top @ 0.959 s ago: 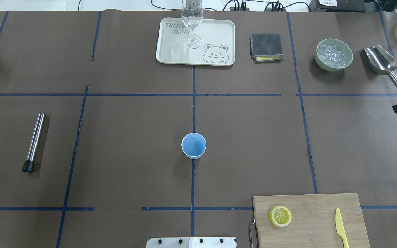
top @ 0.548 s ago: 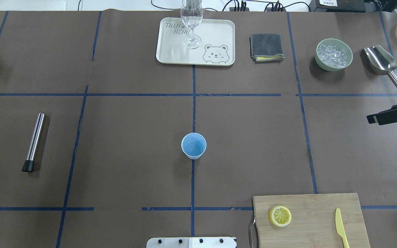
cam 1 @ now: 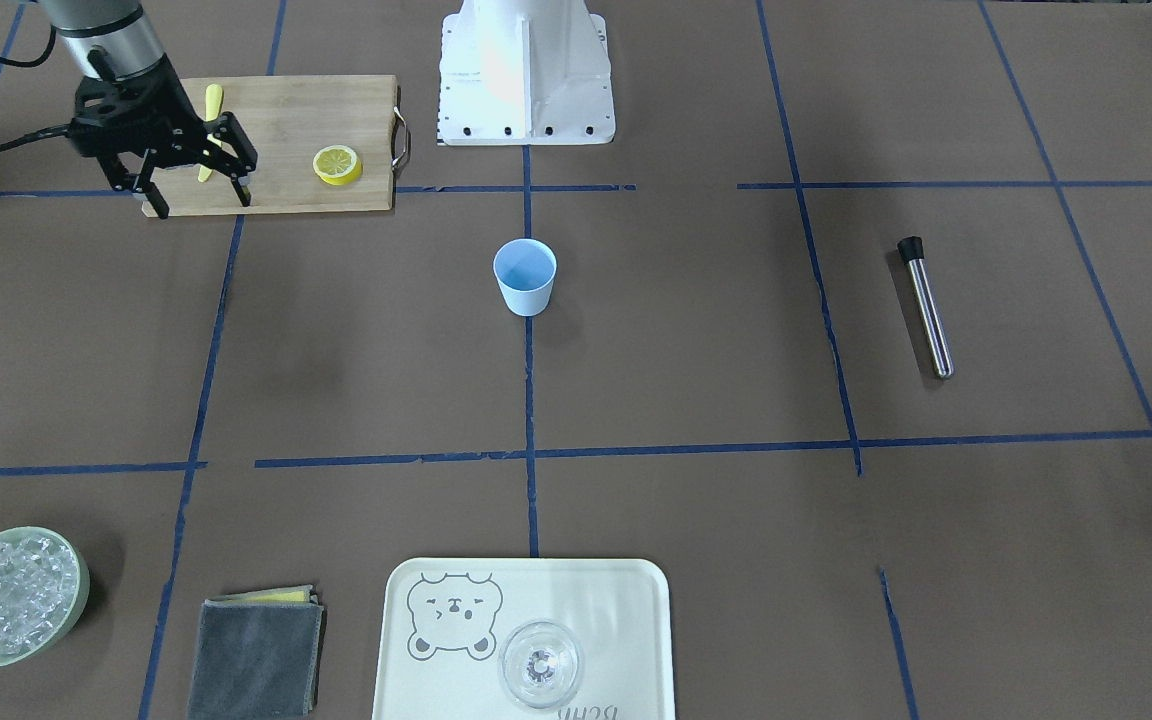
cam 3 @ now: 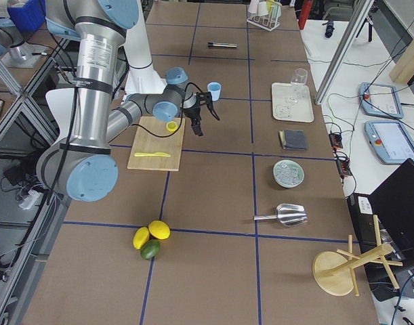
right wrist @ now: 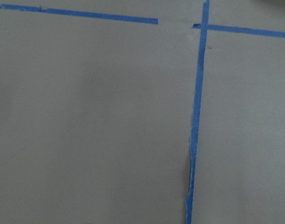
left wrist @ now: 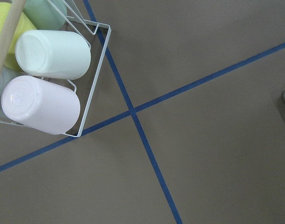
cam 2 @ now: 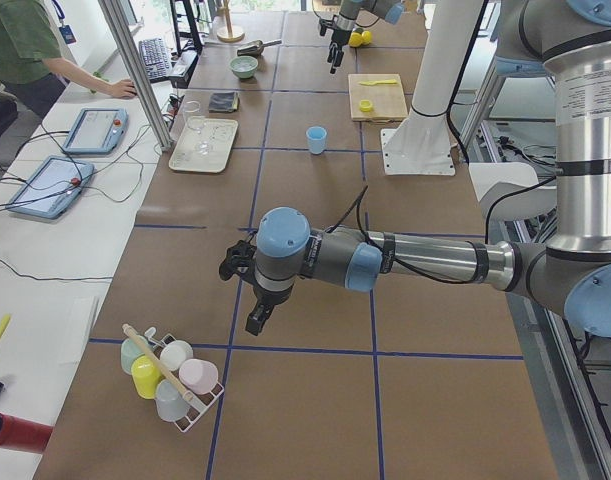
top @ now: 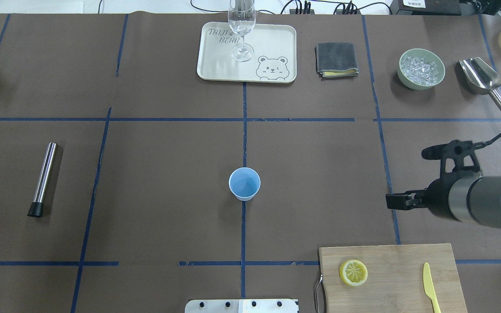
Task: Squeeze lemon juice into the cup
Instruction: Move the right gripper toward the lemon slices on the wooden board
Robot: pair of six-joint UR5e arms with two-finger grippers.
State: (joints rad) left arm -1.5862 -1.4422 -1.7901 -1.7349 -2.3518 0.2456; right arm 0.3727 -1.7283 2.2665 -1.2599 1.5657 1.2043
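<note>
**Front view.** You see the right gripper [cam 1: 198,200] with its fingers spread wide and nothing between them. It hangs in front of the near edge of the cutting board [cam 1: 286,110] and overlaps the yellow knife [cam 1: 213,100] in this picture. The lemon [cam 1: 337,165] lies flat on the board, towards its handle end. The cup [cam 1: 525,278] stands upright on the centre tape line, well apart from both.

**Overhead view.** The right gripper [top: 392,201] comes in from the right, over bare table [top: 168,174] between the board and the bowl of ice [top: 421,68]. The lemon lies on the board's left part and the cup [top: 244,184] stands mid-table, mouth up.

**Left side view.** The left gripper [cam 2: 257,320] points down beside a rack [cam 2: 170,380] of cups. You cannot tell how far its fingers are apart.

**Right side view.** The near arm's gripper hangs just past the board, with the lemon [cam 3: 171,126] on the board's far end.

**Left wrist view.** This shows the rack corner and crossed tape [left wrist: 133,114].

**Right wrist view.** This shows only table and tape.
</note>
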